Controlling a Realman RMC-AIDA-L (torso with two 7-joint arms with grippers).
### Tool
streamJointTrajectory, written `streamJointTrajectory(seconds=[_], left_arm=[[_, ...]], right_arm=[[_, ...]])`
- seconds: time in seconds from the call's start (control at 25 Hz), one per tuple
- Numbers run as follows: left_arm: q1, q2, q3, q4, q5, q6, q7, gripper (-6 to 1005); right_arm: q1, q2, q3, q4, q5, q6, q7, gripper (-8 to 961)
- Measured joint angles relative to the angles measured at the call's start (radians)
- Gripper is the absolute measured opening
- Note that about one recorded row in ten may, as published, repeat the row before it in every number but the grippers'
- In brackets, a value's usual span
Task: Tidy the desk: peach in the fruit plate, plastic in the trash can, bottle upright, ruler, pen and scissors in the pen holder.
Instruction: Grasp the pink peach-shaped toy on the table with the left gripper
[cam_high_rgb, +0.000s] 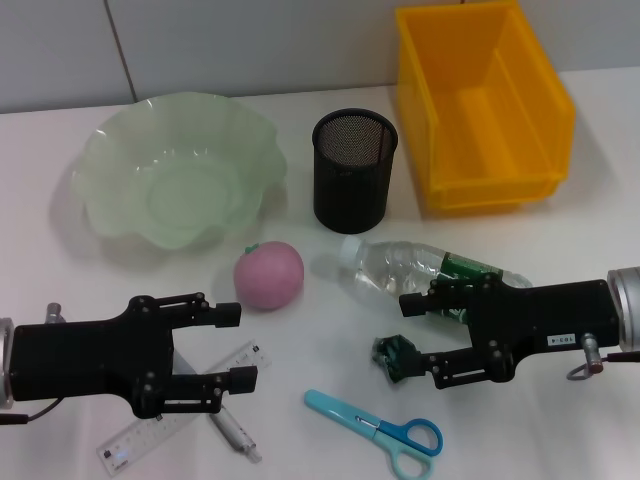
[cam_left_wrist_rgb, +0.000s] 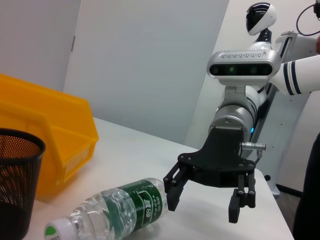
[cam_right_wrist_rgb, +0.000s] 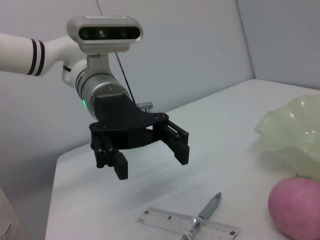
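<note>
The pink peach (cam_high_rgb: 268, 276) lies just in front of the pale green fruit plate (cam_high_rgb: 110, 190). A clear bottle (cam_high_rgb: 400, 266) with a green label lies on its side. Just below it, my right gripper (cam_high_rgb: 412, 335) is open, and the crumpled green plastic (cam_high_rgb: 390, 352) sits at the tip of its lower finger. My left gripper (cam_high_rgb: 248, 346) is open, hovering above the ruler (cam_high_rgb: 130, 447) and pen (cam_high_rgb: 238, 438). Blue scissors (cam_high_rgb: 385, 432) lie near the front edge. The black mesh pen holder (cam_high_rgb: 355, 170) stands beside the yellow trash can (cam_high_rgb: 480, 110).
The left wrist view shows the right gripper (cam_left_wrist_rgb: 204, 207) open beside the bottle (cam_left_wrist_rgb: 115, 210), with the pen holder (cam_left_wrist_rgb: 15, 185) and yellow bin (cam_left_wrist_rgb: 45, 140) at the left. The right wrist view shows the left gripper (cam_right_wrist_rgb: 152, 164) open above the ruler (cam_right_wrist_rgb: 187, 222) and pen (cam_right_wrist_rgb: 206, 210).
</note>
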Motion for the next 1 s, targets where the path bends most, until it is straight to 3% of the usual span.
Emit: streamJointTrajectory(seconds=[0.72,1.0], left_arm=[[-0.006,0.001,-0.003,0.018,0.001,0.011,-0.020,779],[-0.023,-0.034,0.004,0.192,0.020,-0.015,-0.057,777]], right_arm=[[0.006,-0.001,0.000,-0.005,-0.001,-0.009,0.009,774],[0.001,-0.001,0.001,-0.001,-0.012,-0.003,0.020,774]])
